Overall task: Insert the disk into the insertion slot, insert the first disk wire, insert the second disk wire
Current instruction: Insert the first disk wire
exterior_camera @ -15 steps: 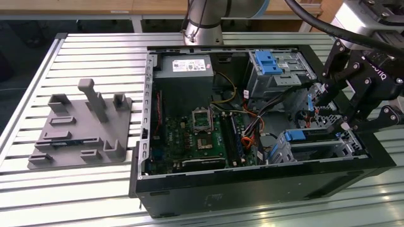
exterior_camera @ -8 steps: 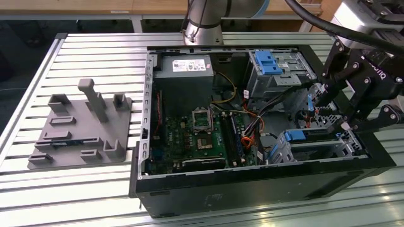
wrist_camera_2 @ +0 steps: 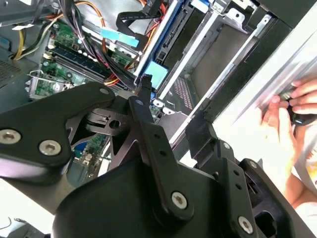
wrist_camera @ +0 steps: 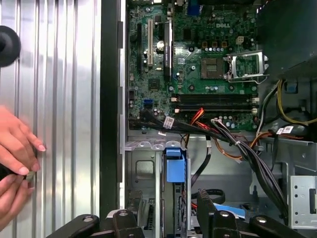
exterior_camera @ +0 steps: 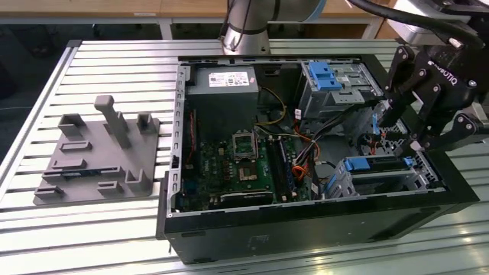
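Tool (exterior_camera: 401, 140) above the corner of the open computer case (exterior_camera: 321, 226) at the exterior view's right. Its fingers are spread with a gap between them, and I can see nothing in their grip.

Disk (exterior_camera: 378, 162), dark in its blue carrier, lies inside the insertion slot (exterior_camera: 347, 184), the low grey cage below the tool. It looks seated or nearly so, though I cannot tell whether it is fully home.

Cable bundle (wrist_camera: 237, 148) runs from the motherboard (wrist_camera: 198, 64) toward the cage and passes just beside the fingertips (wrist_camera_2: 143, 87) in the second wrist view. I cannot tell whether either disk wire is already plugged in.

Hazards, as I judge them:
1. A spread finger lowered here could hook the loose cables and drag a connector off the board.
2. A connector offered at a slight tilt could jam against the cage wall or bend its contacts.
3. Pressure on a half-seated disk could skew the carrier in the cage.
4. A person's hands (wrist_camera: 17, 146) rest on the slatted table (wrist_camera: 59, 99) just outside the case wall, near the arm. Any sideways swing commanded from my end risks contact, and I count this the gravest.
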Motion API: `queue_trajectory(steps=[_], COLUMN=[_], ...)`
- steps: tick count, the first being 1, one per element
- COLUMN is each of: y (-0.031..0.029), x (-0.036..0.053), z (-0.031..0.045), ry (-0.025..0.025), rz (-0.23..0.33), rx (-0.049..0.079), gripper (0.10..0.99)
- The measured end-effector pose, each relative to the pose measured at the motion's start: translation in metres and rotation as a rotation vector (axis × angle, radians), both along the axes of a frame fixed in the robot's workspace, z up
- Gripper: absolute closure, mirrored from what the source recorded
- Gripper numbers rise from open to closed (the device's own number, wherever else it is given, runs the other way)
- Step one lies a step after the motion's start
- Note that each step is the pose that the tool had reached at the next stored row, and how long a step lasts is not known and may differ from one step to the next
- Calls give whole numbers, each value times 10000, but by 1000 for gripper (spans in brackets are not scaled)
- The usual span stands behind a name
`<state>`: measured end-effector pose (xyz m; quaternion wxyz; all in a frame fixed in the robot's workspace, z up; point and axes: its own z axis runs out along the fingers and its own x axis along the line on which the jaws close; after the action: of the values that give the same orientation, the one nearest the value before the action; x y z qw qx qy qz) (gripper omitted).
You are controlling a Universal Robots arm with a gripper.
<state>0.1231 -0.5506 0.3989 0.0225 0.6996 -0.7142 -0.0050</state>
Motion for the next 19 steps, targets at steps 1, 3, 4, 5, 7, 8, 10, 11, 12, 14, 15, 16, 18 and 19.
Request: queue_trajectory(steps=[1, 3, 4, 5, 7, 8, 10, 11, 12, 14, 15, 16, 18, 19], y=[25, 64, 77, 87, 108, 120, 147, 162, 178, 212, 227, 242, 266, 279], x=[8, 15, 17, 19, 22, 23, 26, 28, 32, 48, 64, 84, 144, 176], z=[-3, -10, -11, -13, -14, -15, -18, -18, -20, -27, -32, -36, -53, -62], ry=[0, 0, 0, 0, 0, -1, -2, -2, -1, -1, -1, -1, 0, 3], rz=[-1, -2, -6, -17, -37, -45, -62, -67, -73, -87, -91, -93, -94, -92], rx=[-98, -314, -432, -553, -790, -895, -1076, -1156, -1215, -1290, -1308, -1321, -1323, -1323], gripper=[529, 529, 529, 529, 529, 529, 541, 608, 608, 678, 678, 678, 678, 678])
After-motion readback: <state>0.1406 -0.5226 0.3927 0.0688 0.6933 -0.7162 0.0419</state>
